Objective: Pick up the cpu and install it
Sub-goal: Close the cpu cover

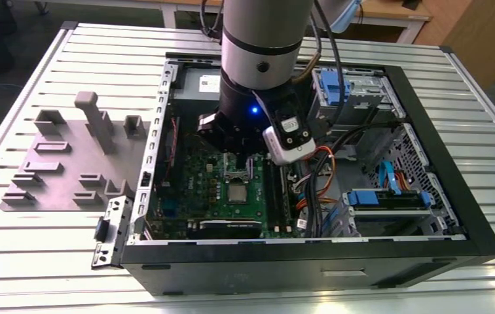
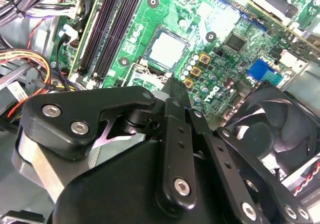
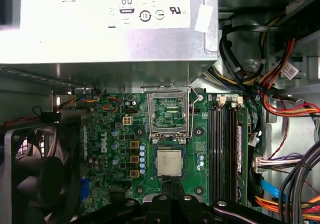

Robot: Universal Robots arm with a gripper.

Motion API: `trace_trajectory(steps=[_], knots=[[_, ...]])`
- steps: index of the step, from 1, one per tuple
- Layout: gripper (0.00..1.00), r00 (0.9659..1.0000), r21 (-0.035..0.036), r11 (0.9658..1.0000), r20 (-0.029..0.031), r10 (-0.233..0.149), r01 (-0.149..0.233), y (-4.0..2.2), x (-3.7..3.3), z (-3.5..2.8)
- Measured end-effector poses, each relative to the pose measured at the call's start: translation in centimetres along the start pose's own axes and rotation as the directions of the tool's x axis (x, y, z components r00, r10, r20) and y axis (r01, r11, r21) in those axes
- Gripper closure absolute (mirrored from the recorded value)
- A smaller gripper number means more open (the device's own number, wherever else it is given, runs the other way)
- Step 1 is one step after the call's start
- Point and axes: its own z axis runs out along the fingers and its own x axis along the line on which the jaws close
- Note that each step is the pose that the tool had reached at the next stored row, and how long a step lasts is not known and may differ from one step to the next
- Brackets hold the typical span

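Observation:
The cpu (image 3: 169, 163) is a small silver-grey square lying flat in its socket on the green motherboard (image 3: 115, 184); it also appears as the cpu (image 1: 237, 193) in the exterior view and the cpu (image 2: 167, 49) in the second wrist view. The socket's metal bracket frame (image 3: 170, 115) stands flipped up beside it. My gripper (image 3: 172, 186) hangs just above the board close to the cpu, apart from it. Its black fingers meet in a narrow tip at the gripper (image 2: 171, 84), shut with nothing between them.
The open computer case (image 1: 457, 216) lies on a slatted metal table. A black fan (image 3: 30, 169), memory slots (image 3: 225, 149), bundled cables (image 3: 285, 109) and a power supply (image 3: 100, 24) surround the socket. A grey fixture plate (image 1: 64, 170) with upright blocks sits at the exterior view's left.

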Motion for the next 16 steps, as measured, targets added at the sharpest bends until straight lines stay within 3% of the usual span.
trace_trajectory(steps=[4, 7, 10, 15, 16], knots=[[0.89, 0.9977, 0.0018, 0.9977, -0.0009, -0.068, 0.068, 0.00, 0.00, 0.01], [0.89, 0.9915, 0.0034, 0.9915, -0.0019, -0.130, 0.130, 0.00, 0.00, 0.02], [0.89, 0.9830, 0.0048, 0.9830, -0.0028, -0.183, 0.183, 0.00, -0.01, 0.03], [0.89, 0.9636, 0.0069, 0.9636, -0.0044, -0.267, 0.267, 0.00, 0.00, 0.03], [0.89, 0.9610, 0.0072, 0.9610, -0.0044, -0.276, 0.276, 0.00, 0.00, 0.03]])
